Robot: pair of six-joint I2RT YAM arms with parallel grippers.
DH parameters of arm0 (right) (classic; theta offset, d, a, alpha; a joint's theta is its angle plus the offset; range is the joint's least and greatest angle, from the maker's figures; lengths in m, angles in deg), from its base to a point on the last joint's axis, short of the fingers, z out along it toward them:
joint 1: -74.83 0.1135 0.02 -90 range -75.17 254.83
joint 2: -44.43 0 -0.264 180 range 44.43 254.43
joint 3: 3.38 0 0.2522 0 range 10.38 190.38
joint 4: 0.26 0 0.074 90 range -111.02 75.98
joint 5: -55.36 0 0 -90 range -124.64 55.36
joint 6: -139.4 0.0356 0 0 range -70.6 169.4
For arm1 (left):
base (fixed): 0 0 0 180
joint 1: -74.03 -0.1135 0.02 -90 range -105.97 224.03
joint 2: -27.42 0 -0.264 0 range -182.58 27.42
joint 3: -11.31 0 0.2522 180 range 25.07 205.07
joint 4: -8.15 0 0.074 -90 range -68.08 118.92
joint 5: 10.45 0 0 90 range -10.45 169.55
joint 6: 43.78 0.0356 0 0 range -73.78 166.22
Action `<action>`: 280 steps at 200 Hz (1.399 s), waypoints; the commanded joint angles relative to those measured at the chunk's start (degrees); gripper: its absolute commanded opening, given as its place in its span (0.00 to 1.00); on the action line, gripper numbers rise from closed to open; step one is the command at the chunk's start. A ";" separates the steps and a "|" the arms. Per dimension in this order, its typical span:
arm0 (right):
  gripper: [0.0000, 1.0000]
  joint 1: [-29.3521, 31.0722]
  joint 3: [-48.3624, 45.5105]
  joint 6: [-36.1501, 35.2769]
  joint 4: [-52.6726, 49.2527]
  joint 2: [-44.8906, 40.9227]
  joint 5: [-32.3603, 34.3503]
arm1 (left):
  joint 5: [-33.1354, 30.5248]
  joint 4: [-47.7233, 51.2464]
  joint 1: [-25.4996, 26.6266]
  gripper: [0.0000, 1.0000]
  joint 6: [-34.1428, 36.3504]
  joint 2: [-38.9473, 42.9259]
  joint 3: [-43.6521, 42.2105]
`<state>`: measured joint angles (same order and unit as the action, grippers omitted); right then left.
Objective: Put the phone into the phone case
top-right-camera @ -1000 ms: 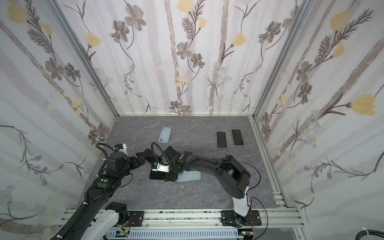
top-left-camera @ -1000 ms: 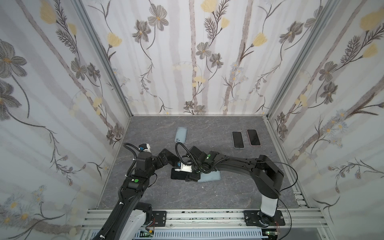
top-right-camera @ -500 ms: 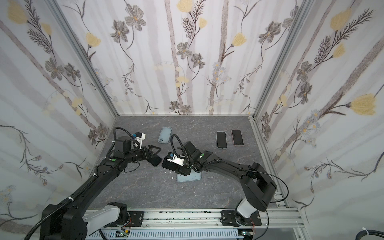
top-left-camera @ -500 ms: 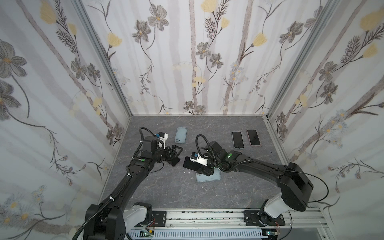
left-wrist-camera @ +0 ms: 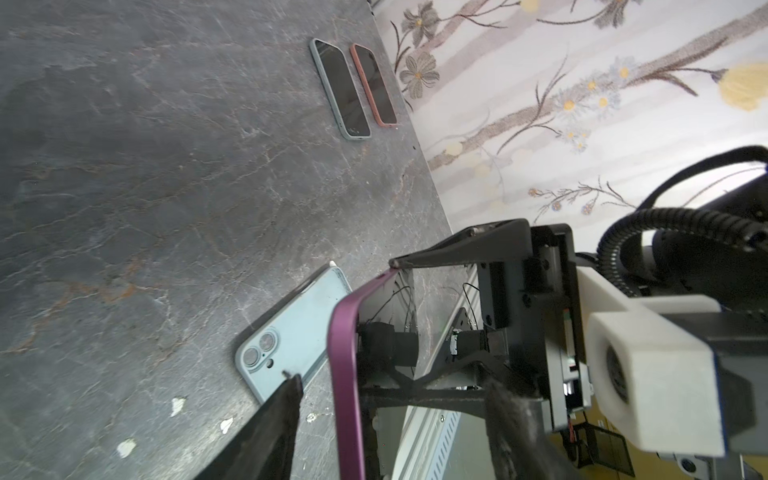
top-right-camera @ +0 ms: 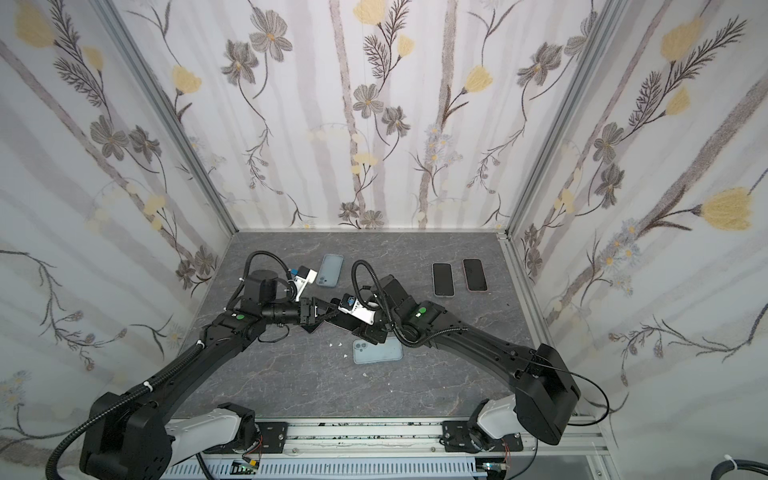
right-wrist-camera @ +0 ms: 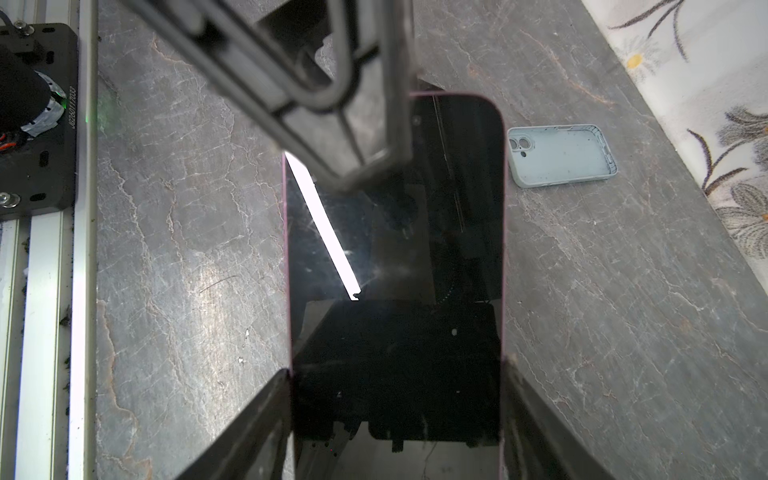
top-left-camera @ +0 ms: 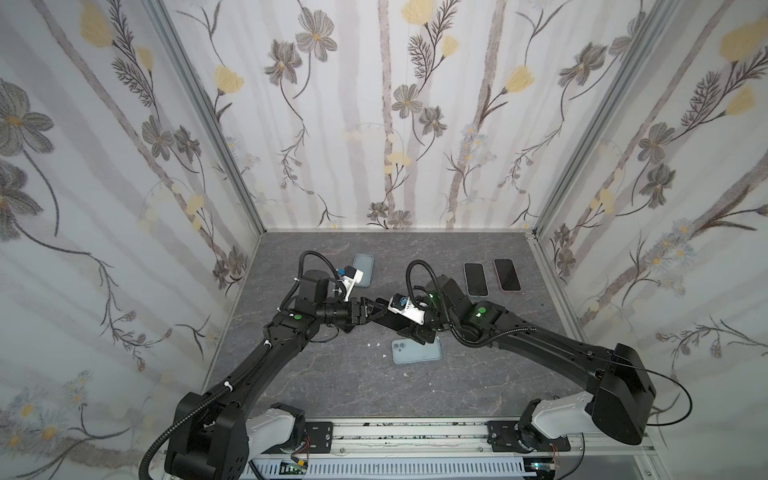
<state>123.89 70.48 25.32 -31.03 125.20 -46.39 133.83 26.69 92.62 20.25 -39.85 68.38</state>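
A dark-screened phone with a purple metal rim (right-wrist-camera: 395,270) is pinched across its long edges by the right tool (right-wrist-camera: 395,370). Its near end is cut off by the edge of the right wrist view. The left tool (left-wrist-camera: 390,380) stands spread over the phone's far end, one finger (left-wrist-camera: 278,415) behind the back and one over the screen. A visible gap remains on the back side.

In both top views the two tools cover most of the phone, so its tilt is hard to judge.

A pale blue phone case (top-left-camera: 417,351) lies flat on the dark grey marbled surface (top-left-camera: 332,386) just in front of the tools, its far corner hidden under the right tool. A second pale blue case (top-left-camera: 363,270) lies farther back, partly behind the left wrist camera. Two cased phones, one grey-rimmed (top-left-camera: 476,279) and one pink-rimmed (top-left-camera: 507,275), lie side by side, close together.
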 commanded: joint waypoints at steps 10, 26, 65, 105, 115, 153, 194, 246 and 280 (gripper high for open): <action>0.54 0.25 0.81 0.41 1.95 -0.68 0.21 | 2.58 -2.45 0.10 0.57 -0.86 0.20 0.72; 0.53 0.33 0.82 0.43 1.72 -0.70 0.57 | 2.58 -2.67 0.18 0.50 -1.20 0.12 0.80; 0.53 0.50 0.55 0.63 1.87 -1.00 1.25 | 2.71 -2.39 0.22 0.40 -1.71 -0.45 1.16; 0.53 0.60 0.56 0.52 2.07 -1.06 1.81 | 2.85 -1.84 0.24 0.15 -1.70 -0.24 1.38; 0.53 0.60 0.55 0.52 2.31 -1.14 1.99 | 2.72 -1.60 0.28 0.06 -1.63 -0.15 1.31; 0.55 0.78 0.55 0.61 3.06 -1.14 2.54 | 1.56 -0.90 0.22 0.00 -1.62 0.28 1.34; 0.69 1.04 0.55 1.45 4.16 -1.32 4.49 | -3.92 -1.24 0.22 0.00 -2.49 2.30 0.92; 1.00 1.03 -0.23 7.20 10.80 -4.35 5.12 | -9.77 -9.76 0.18 0.00 -7.70 7.82 -0.86; 1.00 0.49 -2.73 12.91 19.25 -9.77 7.41 | -15.37 -13.16 0.06 0.00 -9.05 12.55 -0.42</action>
<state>124.83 69.08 32.53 -21.13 118.47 -41.43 122.64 21.58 92.82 13.49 -29.77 67.57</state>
